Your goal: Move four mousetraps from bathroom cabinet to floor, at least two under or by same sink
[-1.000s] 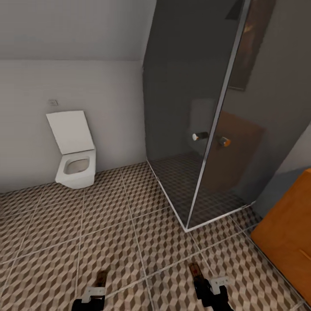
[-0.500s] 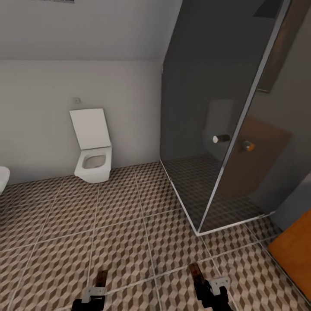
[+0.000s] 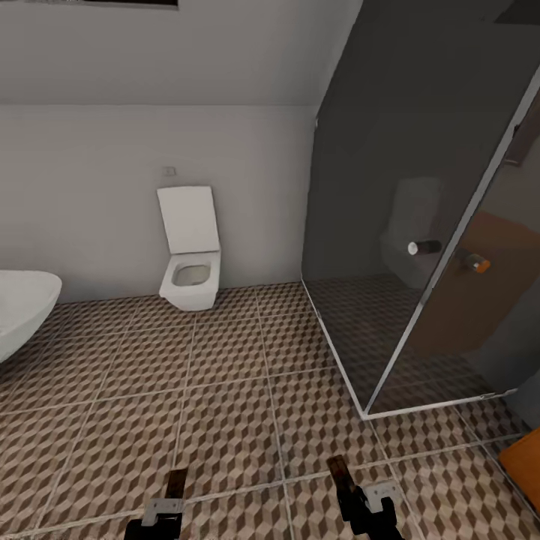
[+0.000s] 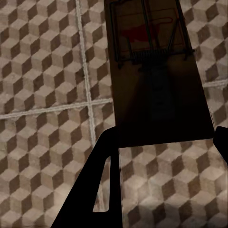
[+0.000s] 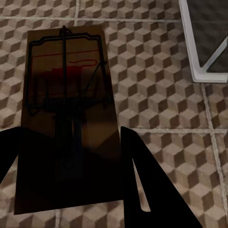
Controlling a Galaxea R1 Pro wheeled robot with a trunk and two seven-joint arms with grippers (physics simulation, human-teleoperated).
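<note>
Carrying two mousetraps over the bathroom floor (image 3: 225, 390).

Left end effector (image 3: 174, 491) closed on one mousetrap (image 4: 152, 71), right end effector (image 3: 346, 487) closed on another mousetrap (image 5: 66, 123). Both traps held low, long way pointing straight out ahead past the fingers. Cabinet (image 3: 525, 461) off to the right. No sink to be seen yet, just a toilet (image 3: 191, 262) ahead and a white tub edge (image 3: 22, 307) far left. Likely more turning needed before setting down.

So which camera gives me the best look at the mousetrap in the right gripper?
The right wrist view: the mousetrap shows nearly whole between the gripper's dark fingers, wire and red mark legible. The head view shows just its narrow tip sticking out ahead of the right gripper.
</note>
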